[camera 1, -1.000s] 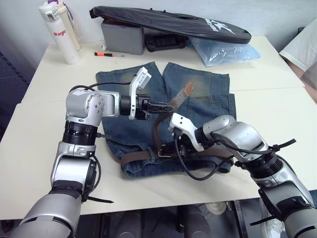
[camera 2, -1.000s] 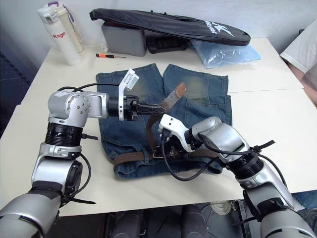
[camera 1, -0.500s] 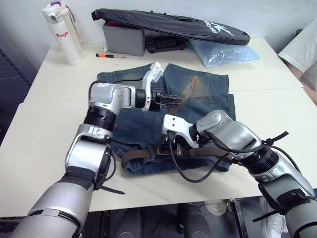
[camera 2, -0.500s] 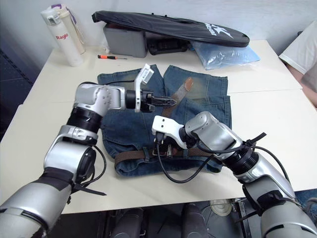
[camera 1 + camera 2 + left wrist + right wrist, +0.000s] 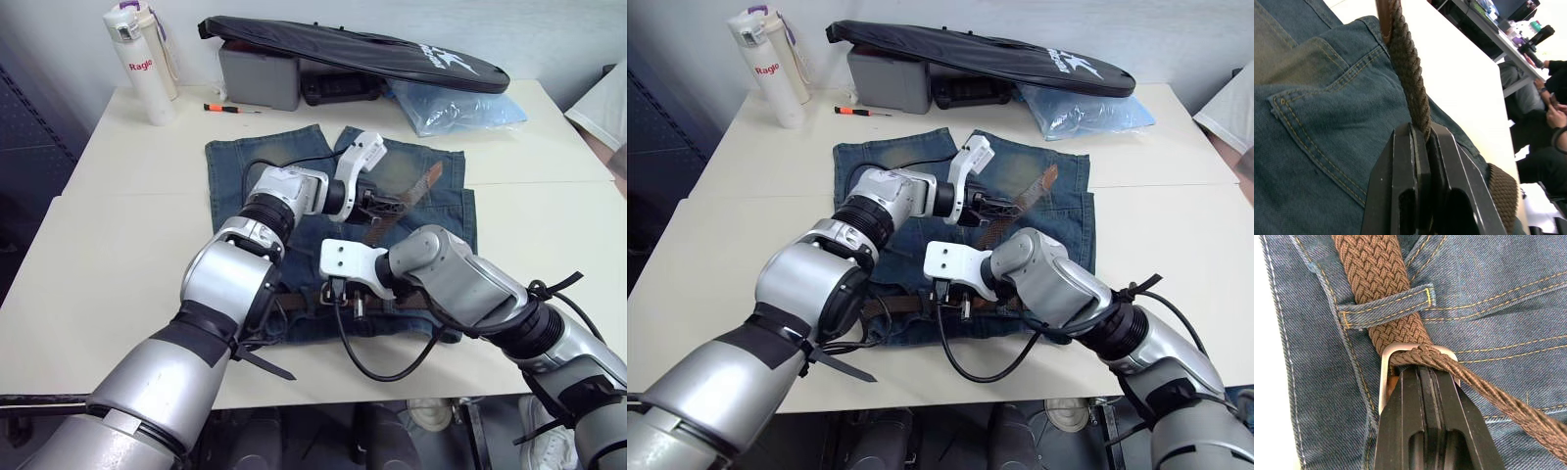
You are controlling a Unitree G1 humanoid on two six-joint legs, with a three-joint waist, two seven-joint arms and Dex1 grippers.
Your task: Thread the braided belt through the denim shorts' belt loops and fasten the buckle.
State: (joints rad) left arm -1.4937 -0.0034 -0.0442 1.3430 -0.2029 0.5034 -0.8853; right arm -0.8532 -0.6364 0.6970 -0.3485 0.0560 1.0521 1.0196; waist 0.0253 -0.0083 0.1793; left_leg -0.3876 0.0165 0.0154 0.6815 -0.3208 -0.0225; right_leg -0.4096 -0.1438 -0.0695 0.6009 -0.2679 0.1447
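The denim shorts (image 5: 294, 196) lie mid-counter, waistband toward the near edge. The left gripper (image 5: 1420, 134) has its jaws clamped on the braided belt (image 5: 1019, 204); the right gripper (image 5: 1420, 372) has its jaws closed at the buckle (image 5: 1385, 377), beside a belt loop (image 5: 1386, 308). Pull should stay steady and in line so the strap slides through without bunching.

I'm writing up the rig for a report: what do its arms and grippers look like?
Both arms are rounded silver-grey shells with black joint rings, straps and looping black cables. A white bracket sits at each wrist. The left gripper and right gripper each have two flat black fingers.
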